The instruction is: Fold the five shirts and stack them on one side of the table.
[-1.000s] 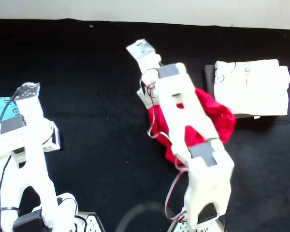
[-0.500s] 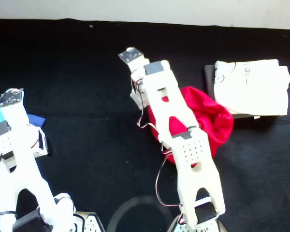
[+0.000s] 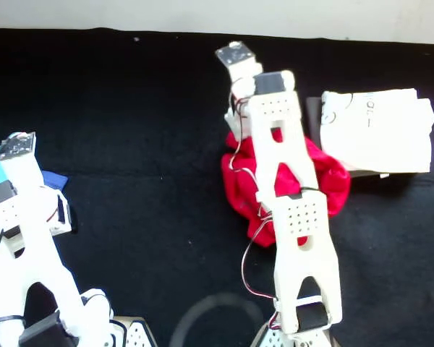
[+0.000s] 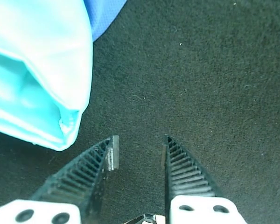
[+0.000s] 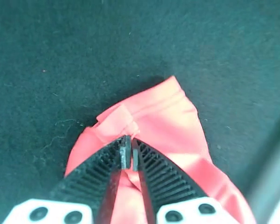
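A crumpled red shirt [image 3: 240,181] lies mid-table under the right arm. My right gripper [image 5: 129,153] is shut on a fold of the red shirt [image 5: 154,121] and holds it a little above the black cloth. In the high view that gripper [image 3: 235,58] sits at the shirt's far edge. A folded white shirt [image 3: 376,129] lies at the right on a dark one. At the left edge lie a light turquoise shirt [image 4: 32,74] and a blue shirt [image 4: 102,14]. My left gripper [image 4: 137,153] stands open over bare cloth beside the turquoise shirt.
The table is covered in black cloth [image 3: 130,108]. A white wall strip [image 3: 217,14] runs along the far edge. Both arm bases [image 3: 123,332] stand at the near edge, with red wires [image 3: 257,224] hanging along the right arm.
The right arm moved a little toward the far right and shut its gripper on the red shirt's fold. The left arm drew back to the left, then held still.
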You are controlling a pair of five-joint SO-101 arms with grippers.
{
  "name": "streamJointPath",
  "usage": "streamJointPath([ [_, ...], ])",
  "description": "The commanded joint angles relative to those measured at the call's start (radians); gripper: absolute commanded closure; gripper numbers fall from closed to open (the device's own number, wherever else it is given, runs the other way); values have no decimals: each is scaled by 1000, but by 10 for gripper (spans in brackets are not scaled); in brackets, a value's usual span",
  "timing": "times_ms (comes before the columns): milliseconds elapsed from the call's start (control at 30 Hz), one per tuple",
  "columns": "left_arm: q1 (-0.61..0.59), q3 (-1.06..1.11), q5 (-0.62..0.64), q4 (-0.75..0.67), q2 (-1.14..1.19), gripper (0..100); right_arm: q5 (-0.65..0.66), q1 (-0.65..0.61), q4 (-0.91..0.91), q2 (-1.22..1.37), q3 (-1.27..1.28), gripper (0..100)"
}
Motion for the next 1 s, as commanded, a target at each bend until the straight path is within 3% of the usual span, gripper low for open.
streamJointPath([
  [0, -1, -4, -3, 3, -12, 836, 2, -12, 59, -24, -105, 989],
  [333, -1, -4, -3, 3, -5, 836, 218, -74, 97, -31, -33, 961],
  [533, -1, -4, -3, -3, -5, 836, 221, -151, 93, -22, 24, 741],
  [967, -1, -4, -3, 0, -5, 836, 221, -122, 58, 74, 28, 731],
])
